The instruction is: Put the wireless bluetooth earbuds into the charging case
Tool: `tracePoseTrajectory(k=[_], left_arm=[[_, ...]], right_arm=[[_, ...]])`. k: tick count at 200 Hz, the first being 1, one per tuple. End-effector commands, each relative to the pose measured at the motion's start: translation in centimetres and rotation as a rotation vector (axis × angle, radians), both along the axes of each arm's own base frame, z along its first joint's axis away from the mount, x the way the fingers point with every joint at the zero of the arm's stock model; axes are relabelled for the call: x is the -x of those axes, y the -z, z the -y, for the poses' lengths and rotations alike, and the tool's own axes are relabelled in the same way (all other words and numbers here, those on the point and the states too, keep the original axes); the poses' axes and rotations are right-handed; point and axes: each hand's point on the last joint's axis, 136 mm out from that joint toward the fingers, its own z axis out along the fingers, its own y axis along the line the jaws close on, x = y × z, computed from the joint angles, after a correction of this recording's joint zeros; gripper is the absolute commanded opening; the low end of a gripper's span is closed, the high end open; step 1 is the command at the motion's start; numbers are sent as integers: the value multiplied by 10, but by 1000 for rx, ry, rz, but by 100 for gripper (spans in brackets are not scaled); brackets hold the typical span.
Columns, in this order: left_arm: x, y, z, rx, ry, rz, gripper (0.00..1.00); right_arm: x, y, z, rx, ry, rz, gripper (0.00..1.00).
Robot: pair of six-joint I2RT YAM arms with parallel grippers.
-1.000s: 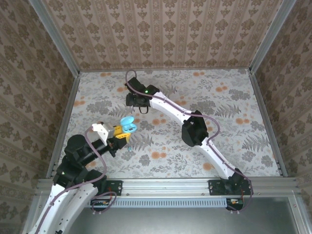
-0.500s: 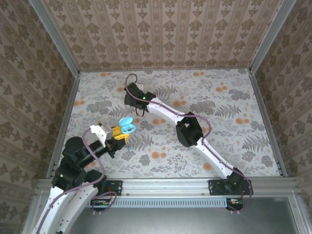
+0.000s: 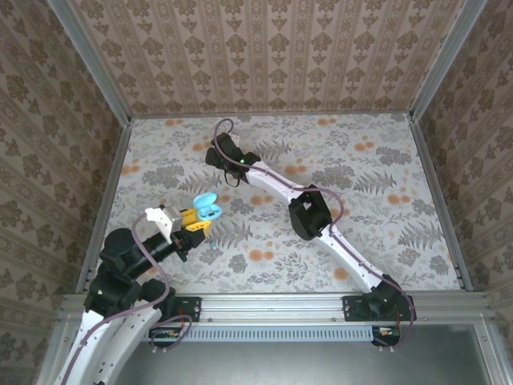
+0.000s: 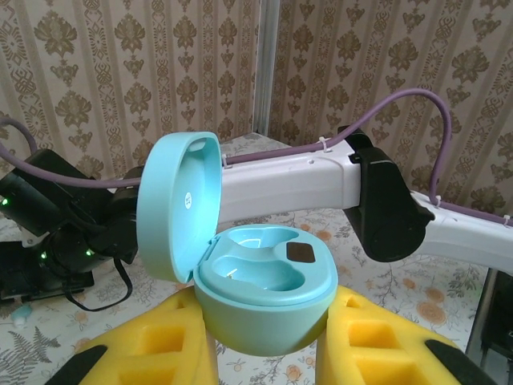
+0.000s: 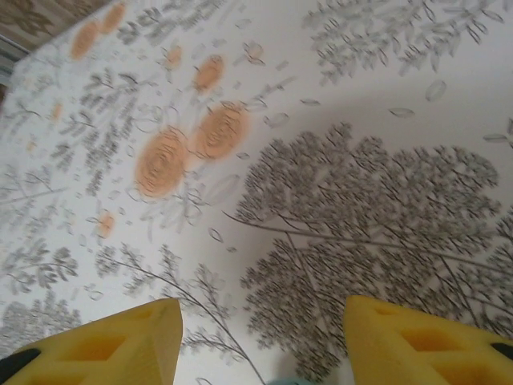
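My left gripper (image 4: 268,341) is shut on a teal charging case (image 4: 264,297), its yellow fingers (image 4: 152,349) pressing both sides. The case is upright, its lid (image 4: 180,204) swung open to the left, and both wells look empty. From above, the case (image 3: 210,207) hangs over the left-middle of the table in the left gripper (image 3: 198,218). My right gripper (image 3: 218,154) points down at the far-left part of the table. Its jaws are open (image 5: 262,321), and a sliver of something teal (image 5: 290,382) lies between them at the bottom edge. A small teal piece, maybe an earbud (image 4: 22,314), lies beside the right gripper.
The right arm's white link (image 4: 321,180) and purple cable (image 4: 401,100) cross behind the held case. Patterned walls and metal posts (image 3: 116,104) fence the floral table (image 3: 385,200) on three sides. The right half of the table is crossed by the right arm.
The right gripper has shifted a little farther back and turned at the wrist. The left arm has barely moved, still holding the open case.
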Motion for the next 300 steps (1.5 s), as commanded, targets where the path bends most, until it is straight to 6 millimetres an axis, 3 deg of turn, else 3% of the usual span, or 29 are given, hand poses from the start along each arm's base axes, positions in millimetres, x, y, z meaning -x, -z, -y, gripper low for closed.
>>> tracePoseTrajectory(k=[1,64,105,168,221,255,268,300], left_arm=[[-1,-7,-2,35,-15,21,25],[2,-13,-4,30,-15,30,25],[5,-17,-5,24,-14,35,25],[9,-22,-7,27,-8,38,25],[12,-27,-7,33,-2,41,25],[13,-28,-7,34,2,37,25],[13,-29,-6,37,3,40,25],[11,-31,-5,40,4,40,25]], right_arm=[[1,8,-15,-49,-56,4,56],[35,28,-27,40,-143,-81,51],[56,28,-30,111,-193,-107,43],[88,32,-15,277,-279,-142,32],[102,17,-2,357,-334,-123,20],[101,4,13,362,-301,-118,25],[94,-5,11,346,-284,-80,31],[80,-7,5,339,-254,-55,43]])
